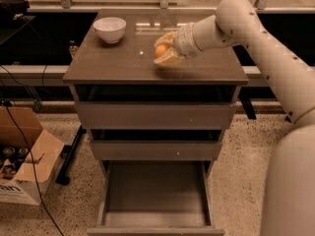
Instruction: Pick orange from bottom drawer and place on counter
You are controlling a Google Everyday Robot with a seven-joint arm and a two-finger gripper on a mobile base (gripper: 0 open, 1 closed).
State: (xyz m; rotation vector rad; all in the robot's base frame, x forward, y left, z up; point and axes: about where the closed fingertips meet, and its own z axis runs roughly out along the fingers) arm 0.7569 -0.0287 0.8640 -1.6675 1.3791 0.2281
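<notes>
My gripper (163,49) is over the middle of the counter (118,65), opening around the orange (161,50), which sits between the pale fingers (167,59) close above or on the glossy top. The white arm reaches in from the right. The bottom drawer (155,193) is pulled open below and its inside shows nothing in it. The two shallower drawers above it are closed.
A white bowl (110,29) stands on the counter's back left corner. An open cardboard box (22,156) with cables sits on the floor at left. A dark shelf runs behind the cabinet. The robot's white body (290,191) fills the right edge.
</notes>
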